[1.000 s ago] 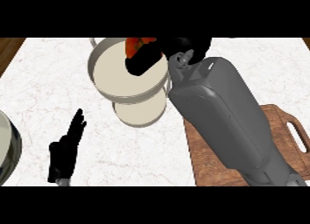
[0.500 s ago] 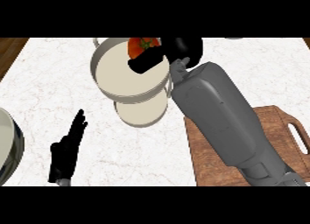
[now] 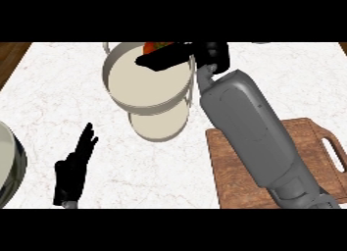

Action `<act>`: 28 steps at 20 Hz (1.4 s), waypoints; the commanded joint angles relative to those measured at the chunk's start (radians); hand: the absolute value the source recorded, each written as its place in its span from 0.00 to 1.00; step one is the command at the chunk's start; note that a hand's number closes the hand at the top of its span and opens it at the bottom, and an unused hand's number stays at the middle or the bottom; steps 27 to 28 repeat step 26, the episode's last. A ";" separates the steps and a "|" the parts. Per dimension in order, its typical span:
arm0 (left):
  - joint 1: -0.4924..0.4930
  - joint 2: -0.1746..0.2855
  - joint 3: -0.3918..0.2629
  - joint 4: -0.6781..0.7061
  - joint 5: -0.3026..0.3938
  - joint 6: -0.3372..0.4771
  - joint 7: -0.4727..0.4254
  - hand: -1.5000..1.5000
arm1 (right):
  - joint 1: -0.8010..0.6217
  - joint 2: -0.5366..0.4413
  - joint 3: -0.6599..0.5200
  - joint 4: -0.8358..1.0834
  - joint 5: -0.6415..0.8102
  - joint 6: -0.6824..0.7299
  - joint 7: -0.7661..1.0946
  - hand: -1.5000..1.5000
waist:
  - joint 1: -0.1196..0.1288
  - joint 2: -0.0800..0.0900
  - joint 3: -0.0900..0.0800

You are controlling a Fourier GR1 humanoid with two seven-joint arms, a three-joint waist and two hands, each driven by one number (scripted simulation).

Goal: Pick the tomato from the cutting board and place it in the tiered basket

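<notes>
The tomato [image 3: 153, 47] shows only as a small red patch with a green stem, at the far rim of the tiered basket's upper tier [image 3: 144, 83]. My right hand [image 3: 169, 58] hangs over that tier with its fingers straightened out in front of the tomato, hiding most of it. The basket's smaller lower tier [image 3: 161, 125] juts out toward me from under the upper one. The brown wooden cutting board [image 3: 328, 162] lies at the right, largely covered by my right forearm, with nothing visible on it. My left hand [image 3: 73, 169] rests open on the counter at the lower left, fingers up.
A large pale bowl with a dark outside [image 3: 1, 162] is cut off by the left edge, close to my left hand. The cutting board's handle [image 3: 335, 149] points right. Dark wood shows past the white marble counter [image 3: 53, 98] at both upper corners.
My right hand has opened its fingers and shifted a little right over the basket's upper tier, and the forearm has followed. The left hand has not moved.
</notes>
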 commanded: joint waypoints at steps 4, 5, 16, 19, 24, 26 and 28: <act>0.039 -0.012 0.009 0.040 -0.008 0.019 0.011 0.50 | 0.019 -0.060 -0.071 -0.122 0.087 -0.175 0.029 0.00 | -0.038 0.000 -0.006; 0.040 -0.010 0.007 0.020 -0.012 0.024 0.032 0.50 | 0.023 -0.065 -0.077 -0.123 0.118 -0.200 0.067 0.00 | -0.036 0.000 -0.006; 0.069 0.010 0.053 0.007 0.022 0.003 0.003 0.50 | 0.407 -0.419 -0.342 -0.590 -0.102 0.045 0.160 0.00 | -0.075 -0.006 -0.004; 0.065 -0.010 0.042 0.026 0.000 0.031 0.015 0.50 | 0.525 -0.497 -0.462 -0.681 -0.241 0.145 0.147 0.00 | -0.087 -0.005 -0.003; 0.064 -0.023 0.025 0.002 -0.003 0.025 0.015 0.50 | 0.683 -0.595 -0.712 -0.746 -0.519 0.342 0.069 0.00 | -0.070 -0.002 -0.003; 0.057 0.025 0.069 0.023 0.025 -0.015 0.003 0.50 | 0.758 -0.604 -0.808 -0.702 -0.622 0.430 0.005 0.00 | -0.070 0.000 -0.003; 0.057 0.025 0.069 0.023 0.025 -0.015 0.003 0.50 | 0.758 -0.604 -0.808 -0.702 -0.622 0.430 0.005 0.00 | -0.070 0.000 -0.003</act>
